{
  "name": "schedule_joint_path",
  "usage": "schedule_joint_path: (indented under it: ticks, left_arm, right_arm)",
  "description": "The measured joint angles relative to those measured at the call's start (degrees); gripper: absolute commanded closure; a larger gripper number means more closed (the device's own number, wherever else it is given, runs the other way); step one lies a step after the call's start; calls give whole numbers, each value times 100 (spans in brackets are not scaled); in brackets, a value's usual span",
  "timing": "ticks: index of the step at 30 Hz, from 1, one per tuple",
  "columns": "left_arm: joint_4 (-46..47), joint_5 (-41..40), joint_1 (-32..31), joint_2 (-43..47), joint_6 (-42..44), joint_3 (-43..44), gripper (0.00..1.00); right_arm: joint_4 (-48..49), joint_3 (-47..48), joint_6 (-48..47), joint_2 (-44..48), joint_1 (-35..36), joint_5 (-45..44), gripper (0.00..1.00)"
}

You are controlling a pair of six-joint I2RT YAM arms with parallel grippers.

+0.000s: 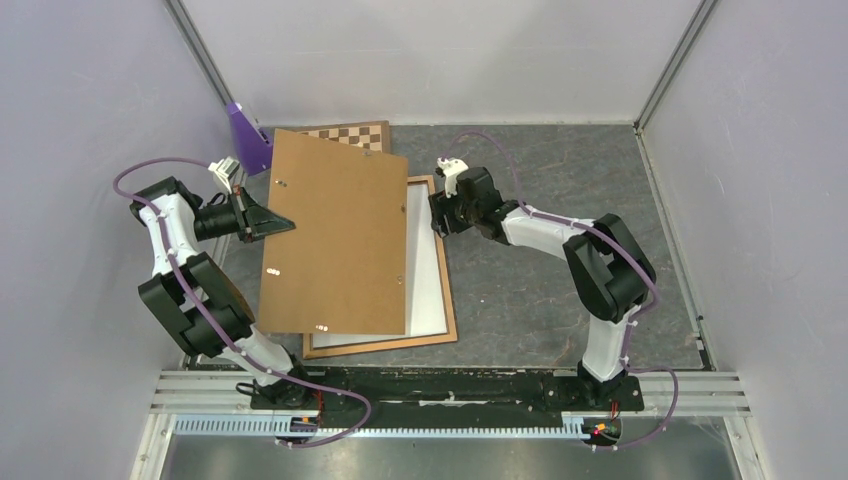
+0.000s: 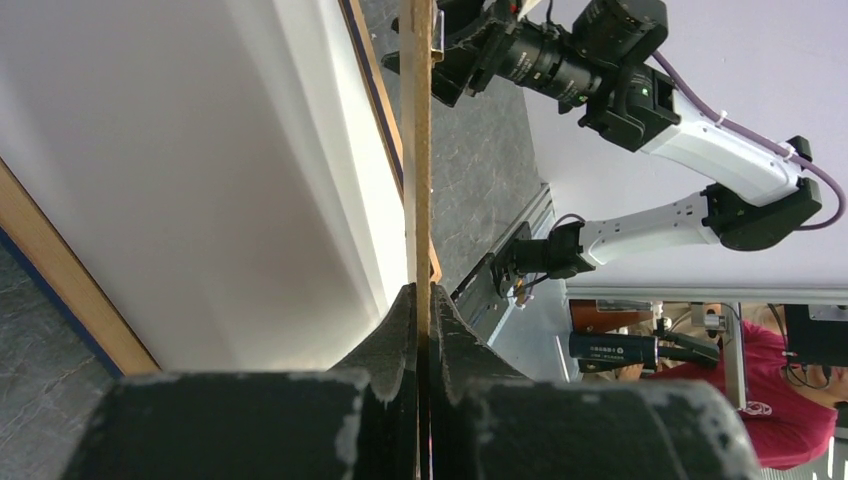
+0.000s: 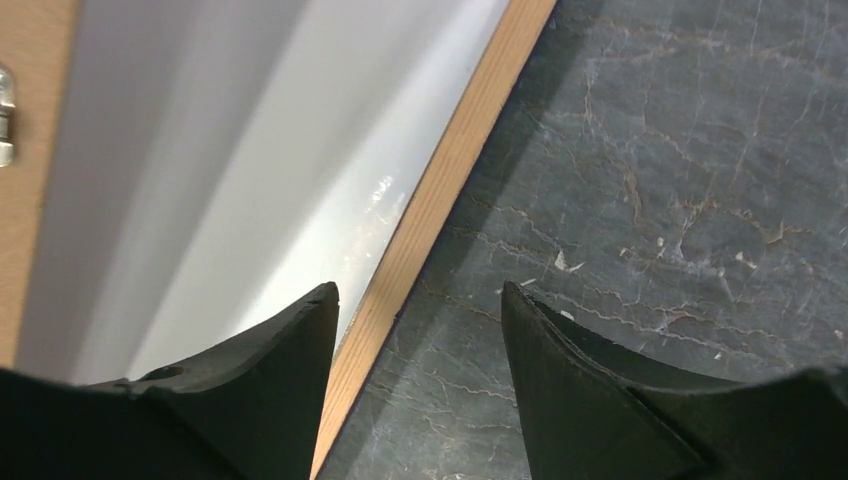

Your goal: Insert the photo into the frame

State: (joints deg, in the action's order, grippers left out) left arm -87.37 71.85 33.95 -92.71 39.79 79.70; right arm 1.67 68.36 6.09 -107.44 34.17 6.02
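The frame point(image 1: 448, 290) lies flat on the table, light wood side up. Inside it lies the photo point(image 1: 425, 270), white back up. A plain brown backing board point(image 1: 335, 235) is tilted above them and hides their left part. My left gripper point(image 1: 285, 224) is shut on the board's left edge; in the left wrist view the board point(image 2: 417, 150) runs edge-on between my fingers point(image 2: 395, 330). My right gripper point(image 3: 420, 295) is open just above the frame's right rail point(image 3: 450, 170), one finger over the photo point(image 3: 250, 180), the other over the table.
A chessboard point(image 1: 350, 133) lies at the back, partly under the board. A purple stand point(image 1: 247, 135) stands by the back left wall. Walls enclose the table on three sides. Grey tabletop point(image 1: 560, 300) lies to the right of the frame.
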Motion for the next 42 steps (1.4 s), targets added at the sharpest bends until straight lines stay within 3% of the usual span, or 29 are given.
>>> schedule_joint_path:
  ticks: [6,23,42]
  left_arm:
    - [-11,2,0,33,0,2,98]
    - [-59,0,0,35,13,0,98]
    - [-59,2,0,35,15,0,98]
  right_arm:
    - [-9,31,133,-295,0,-31,45]
    - [-13,282,341,-605,2,105,52]
    - [-39,385,505,-686,-101,214,76]
